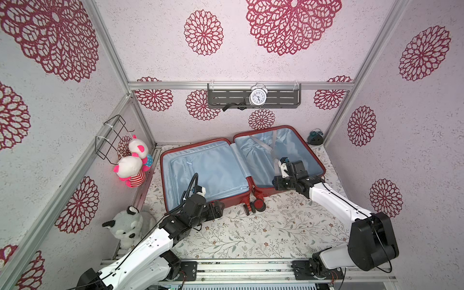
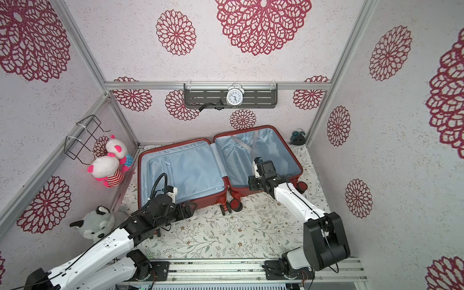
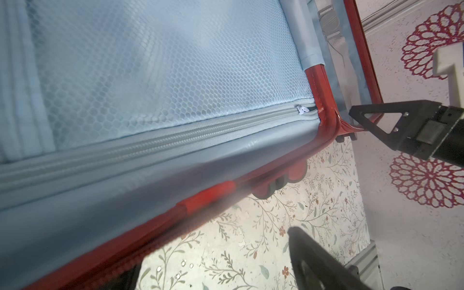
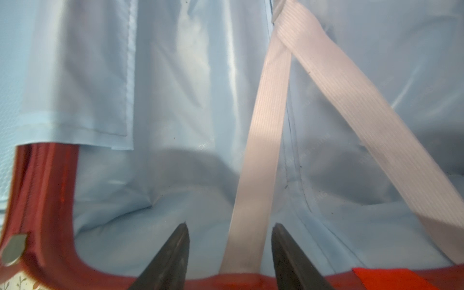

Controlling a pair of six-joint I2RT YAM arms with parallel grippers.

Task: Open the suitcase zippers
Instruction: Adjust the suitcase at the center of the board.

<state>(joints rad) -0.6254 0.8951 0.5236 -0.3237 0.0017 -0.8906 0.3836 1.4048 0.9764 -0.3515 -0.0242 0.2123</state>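
Observation:
The red suitcase [image 1: 261,192] [image 2: 238,192] lies opened flat, both halves showing light blue lining. Its red zipper track [image 3: 208,193] runs unzipped along the rims, and a small silver metal piece [image 4: 12,248] sits on the rim. My left gripper [image 1: 221,207] [image 2: 192,207] [image 3: 216,271] hovers open over the table just in front of the left half's front rim, holding nothing. My right gripper [image 1: 278,185] [image 2: 253,185] [image 4: 231,226] stands open over the right half's front rim. A grey strap [image 4: 263,125] lies between its jaws, not pinched. Both right fingers show beside that rim.
Red-and-black wheels [image 1: 259,206] stick out at the front. The left half's mesh divider has a grey zipper with a white pull [image 3: 126,109]. Plush toys [image 1: 130,168] hang at the left under a wire basket [image 1: 110,138]. A grey plush [image 1: 125,226] sits front left. A clock [image 1: 258,96] stands on the back shelf.

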